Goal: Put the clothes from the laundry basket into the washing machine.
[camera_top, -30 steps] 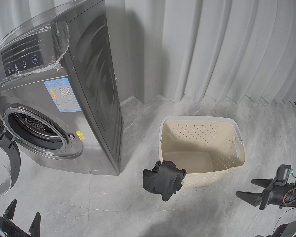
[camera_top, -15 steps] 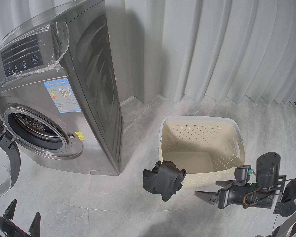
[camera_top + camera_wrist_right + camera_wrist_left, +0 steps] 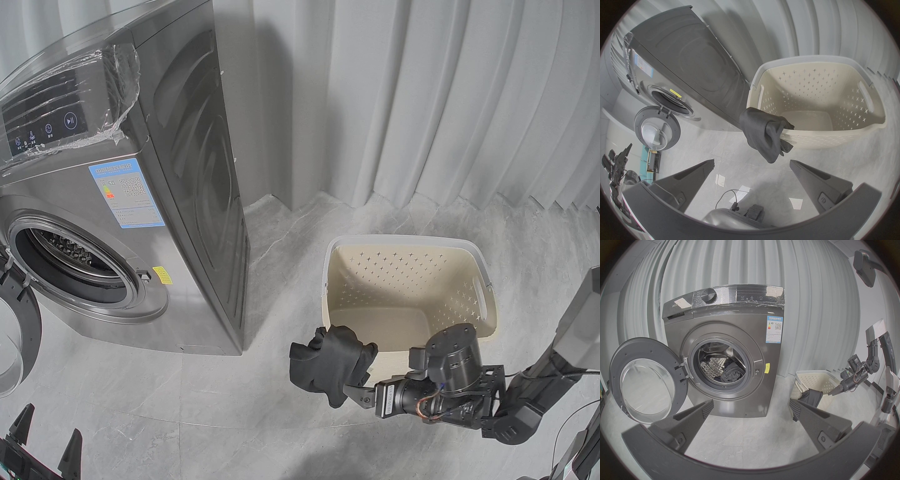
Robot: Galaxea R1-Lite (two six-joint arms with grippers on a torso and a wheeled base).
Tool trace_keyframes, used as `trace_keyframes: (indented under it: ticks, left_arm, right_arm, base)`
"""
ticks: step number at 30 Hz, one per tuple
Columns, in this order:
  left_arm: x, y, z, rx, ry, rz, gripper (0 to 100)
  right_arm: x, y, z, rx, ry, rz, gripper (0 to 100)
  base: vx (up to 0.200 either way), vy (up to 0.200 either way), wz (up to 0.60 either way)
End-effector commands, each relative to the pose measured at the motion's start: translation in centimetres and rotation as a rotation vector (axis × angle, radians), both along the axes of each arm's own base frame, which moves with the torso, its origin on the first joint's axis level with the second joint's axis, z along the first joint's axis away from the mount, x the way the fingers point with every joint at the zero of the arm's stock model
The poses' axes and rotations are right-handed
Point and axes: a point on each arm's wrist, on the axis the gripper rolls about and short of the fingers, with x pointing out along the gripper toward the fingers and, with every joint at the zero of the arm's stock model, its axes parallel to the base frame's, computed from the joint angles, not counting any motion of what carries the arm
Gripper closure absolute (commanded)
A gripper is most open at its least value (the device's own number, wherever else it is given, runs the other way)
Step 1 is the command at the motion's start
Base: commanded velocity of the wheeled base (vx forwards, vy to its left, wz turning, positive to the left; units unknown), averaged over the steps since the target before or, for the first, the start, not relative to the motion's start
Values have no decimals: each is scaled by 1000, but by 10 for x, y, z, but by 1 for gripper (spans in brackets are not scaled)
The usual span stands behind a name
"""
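Observation:
A dark garment (image 3: 331, 365) hangs over the front left rim of the cream laundry basket (image 3: 400, 239), mostly outside it. My right gripper (image 3: 353, 395) is open, low beside the basket's front, its tips just right of the garment. In the right wrist view the garment (image 3: 764, 132) hangs ahead of the spread fingers (image 3: 703, 170). The grey washing machine (image 3: 125, 187) stands at left, its round door (image 3: 647, 380) swung open, with another dark garment (image 3: 731, 374) in the drum. My left gripper (image 3: 47, 437) is open, low in front of the machine.
White curtains (image 3: 437, 94) close off the back. Bare grey tile floor (image 3: 219, 387) lies between machine and basket. The open door (image 3: 15, 337) juts out at the far left. A cable (image 3: 725, 197) lies on the floor beneath my right arm.
My right arm has swung in from the right edge leftward along the basket's front, bringing its open gripper up to the hanging garment. The left arm and the garment have not moved.

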Motion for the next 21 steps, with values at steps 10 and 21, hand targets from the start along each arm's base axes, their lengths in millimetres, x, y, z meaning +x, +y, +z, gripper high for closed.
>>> trace_keyframes:
  ticks: [10, 21]
  left_arm:
    - [1, 0, -5, -1, 9, -1, 0]
    - [1, 0, -5, -1, 12, -1, 0]
  right_arm:
    - [42, 33, -36, 0, 30, -72, 0]
    - [67, 46, -51, 13, 8, -115, 0]
  base:
    - [0, 0, 0]
    - [0, 0, 0]
